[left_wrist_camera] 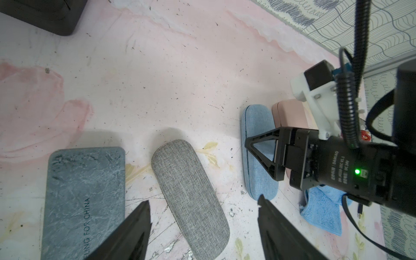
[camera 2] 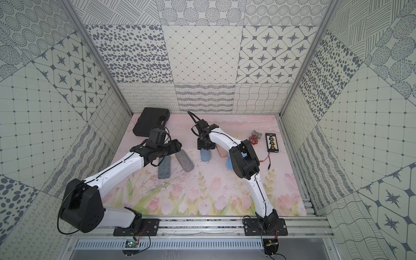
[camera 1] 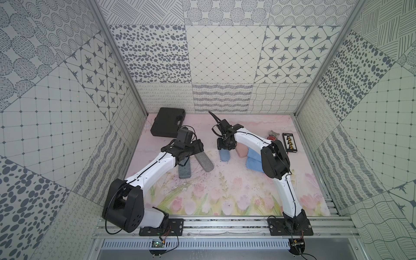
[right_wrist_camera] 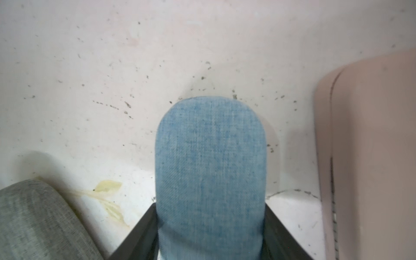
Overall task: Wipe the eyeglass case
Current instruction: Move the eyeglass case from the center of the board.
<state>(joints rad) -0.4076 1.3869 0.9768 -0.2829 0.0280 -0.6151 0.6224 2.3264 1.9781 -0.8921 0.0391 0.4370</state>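
The right gripper (right_wrist_camera: pixel 210 206) grips the light-blue fabric oval eyeglass case (right_wrist_camera: pixel 210 153) by its long sides on the pink floral mat (camera 1: pixel 225 191), just beside a pink hard case (left_wrist_camera: pixel 290 114). The left gripper (left_wrist_camera: pixel 202 225) hangs partly open, empty.

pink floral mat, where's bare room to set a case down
Bare: tulip-printed mat between case row and front rail; far patch between black hard carry case and right tool. Crowded: the row from dark grey marbled flat case to folded blue cloth.

arms (camera 1: pixel 155 166): white links, black joints | left gripper (left_wrist_camera: pixel 203 200): black | cables (left_wrist_camera: pixel 346 108): black, ribbed
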